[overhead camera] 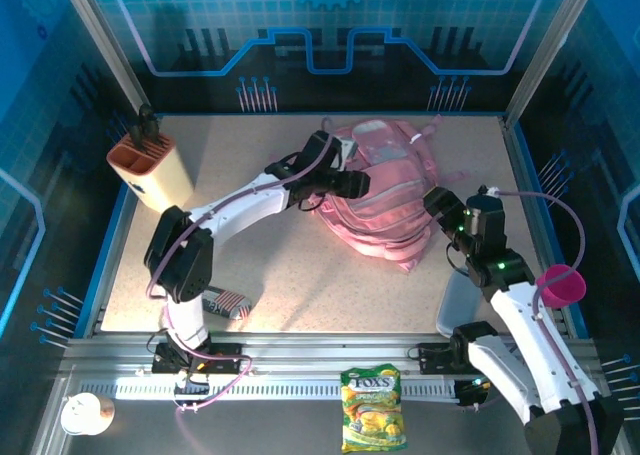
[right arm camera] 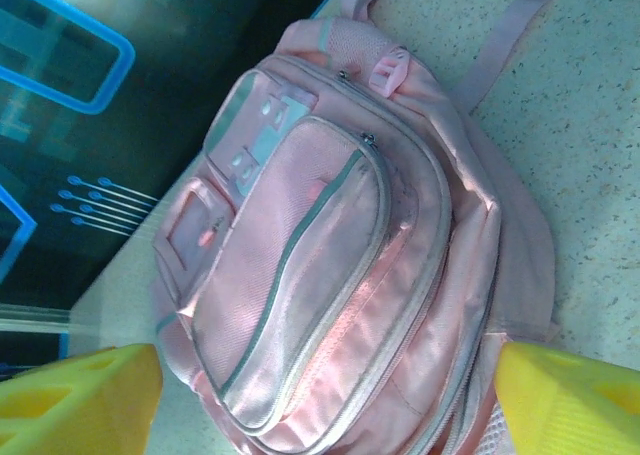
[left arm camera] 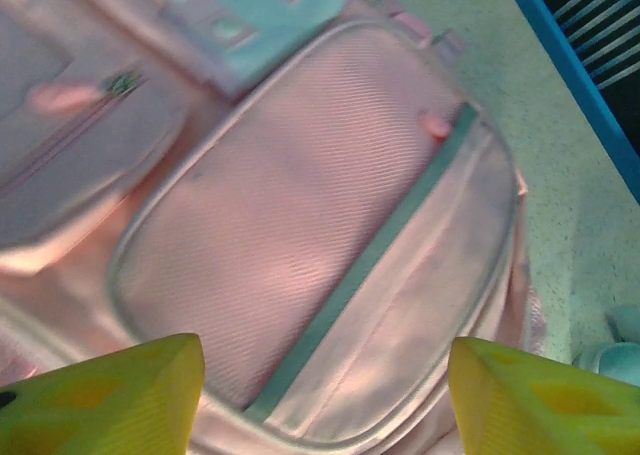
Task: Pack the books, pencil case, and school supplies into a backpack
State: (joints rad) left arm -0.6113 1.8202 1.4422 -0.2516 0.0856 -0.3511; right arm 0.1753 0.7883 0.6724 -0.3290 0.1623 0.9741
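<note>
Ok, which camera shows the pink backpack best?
Right wrist view: the backpack shows nearly whole and sharp. Top external view has it small, partly under the left arm. Left wrist view gives a blurred close-up of its front pocket.

Paired robot arms, left arm (overhead camera: 250, 197) and right arm (overhead camera: 525, 320): white link shells, black joint housings. Pinkish-purple cable (overhead camera: 580, 237) looped along each. Green indicator light (overhead camera: 499, 267), right arm. End effector fingers (left arm camera: 110, 400): yellow wedges.

My left gripper (left arm camera: 320, 400) hangs over the backpack (left arm camera: 150, 105), yellow fingertips (left arm camera: 110, 400) spread, nothing gripped. Front pocket (left arm camera: 260, 225) is below me, with a grey-green zipper strip (left arm camera: 370, 265) running diagonally and a pale patch (left arm camera: 255, 10) above. The speckled table (left arm camera: 570, 215) is on the right, its blue edge (left arm camera: 575, 75) close to the bag.
</note>
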